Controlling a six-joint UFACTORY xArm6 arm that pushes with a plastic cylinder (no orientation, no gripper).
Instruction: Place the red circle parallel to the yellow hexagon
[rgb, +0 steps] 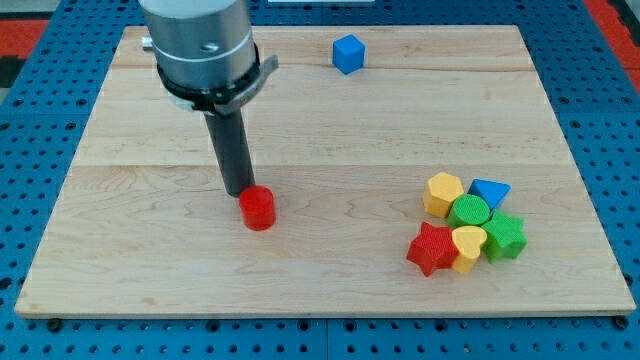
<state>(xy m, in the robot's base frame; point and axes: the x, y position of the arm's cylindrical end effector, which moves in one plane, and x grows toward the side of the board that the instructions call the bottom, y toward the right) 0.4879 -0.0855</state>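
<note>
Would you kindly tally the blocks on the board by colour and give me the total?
Red: 2, the red circle by my tip and the red star
Yellow: 2, the yellow hexagon and the yellow heart
Green: 2, the green circle and the green star
Blue: 2, the blue cube and the blue triangle
Total: 8

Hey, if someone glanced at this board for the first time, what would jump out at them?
Probably my tip, touching the red circle from the view's upper left, left of centre. Next, the tight cluster at the lower right, where the yellow hexagon sits. A lone blue cube stands near the top edge.
</note>
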